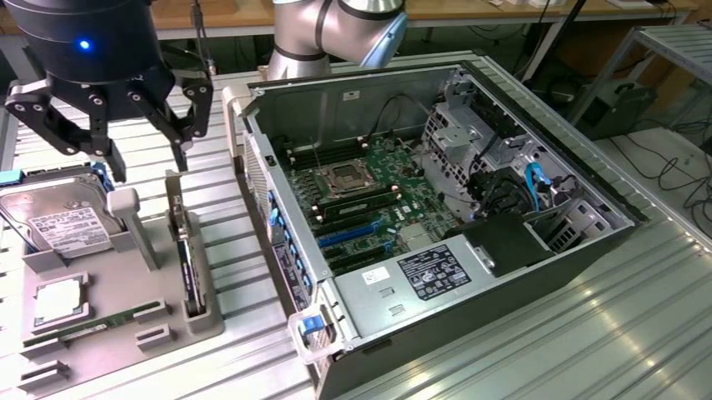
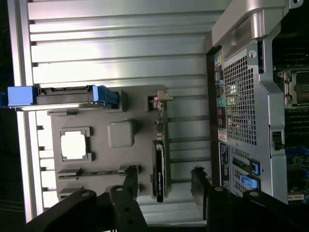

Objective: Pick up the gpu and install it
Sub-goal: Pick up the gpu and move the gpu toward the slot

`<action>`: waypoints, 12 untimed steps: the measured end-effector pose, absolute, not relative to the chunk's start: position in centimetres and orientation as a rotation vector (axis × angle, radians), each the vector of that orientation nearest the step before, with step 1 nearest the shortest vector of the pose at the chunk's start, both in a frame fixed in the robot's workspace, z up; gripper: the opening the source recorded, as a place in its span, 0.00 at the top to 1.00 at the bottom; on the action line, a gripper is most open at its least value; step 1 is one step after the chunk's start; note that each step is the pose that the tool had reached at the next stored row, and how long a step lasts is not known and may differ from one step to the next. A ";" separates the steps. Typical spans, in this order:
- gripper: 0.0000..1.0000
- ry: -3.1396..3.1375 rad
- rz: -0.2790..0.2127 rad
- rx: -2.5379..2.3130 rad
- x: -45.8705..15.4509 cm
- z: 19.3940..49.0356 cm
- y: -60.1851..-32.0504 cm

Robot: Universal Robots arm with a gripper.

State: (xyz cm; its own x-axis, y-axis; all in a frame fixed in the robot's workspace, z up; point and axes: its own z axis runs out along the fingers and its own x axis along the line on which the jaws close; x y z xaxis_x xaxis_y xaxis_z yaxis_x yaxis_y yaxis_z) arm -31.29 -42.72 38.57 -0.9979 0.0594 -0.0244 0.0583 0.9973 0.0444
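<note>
The gpu [image 1: 189, 265] stands on its long edge in a slot of the grey holder tray [image 1: 156, 310], its pale bracket end toward the back. In the wrist view the gpu [image 2: 160, 166] shows as a thin dark strip with its bracket further along the tray. My gripper [image 1: 145, 158] hangs above the tray's back end, higher than the card. It is open and nothing is between its fingers. In the wrist view my gripper [image 2: 164, 181] straddles the line of the card, with one black finger [image 2: 130, 183] on each side of it.
An open computer case [image 1: 445, 208] lies at the exterior view's right, showing the motherboard [image 1: 368, 196] with blue slots [image 1: 350, 233]. The tray also holds a silver hard drive [image 1: 62, 221], a processor chip [image 1: 58, 300] and a green memory stick [image 1: 95, 327]. The table is ribbed metal [image 1: 623, 333].
</note>
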 end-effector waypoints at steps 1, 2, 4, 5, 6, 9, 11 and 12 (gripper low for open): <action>0.40 3.114 0.068 0.092 -31.3 38.6 -42.7; 0.34 3.114 0.068 0.092 -31.3 38.6 -42.7; 0.28 3.114 0.068 0.092 -31.3 38.6 -42.7; 0.22 3.114 0.068 0.092 -31.3 38.6 -42.7; 0.22 3.114 0.068 0.092 -31.3 38.6 -42.7; 0.22 3.114 0.068 0.091 -31.3 38.6 -42.7; 0.22 3.114 0.068 0.082 -31.3 38.5 -42.7; 0.22 3.115 0.068 0.074 -31.3 38.5 -42.7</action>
State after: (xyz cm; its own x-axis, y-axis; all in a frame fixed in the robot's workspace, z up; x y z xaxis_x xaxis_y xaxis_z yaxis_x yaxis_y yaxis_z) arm -31.31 -42.72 38.49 -0.9986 0.0478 -0.0244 0.0466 0.9979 0.0445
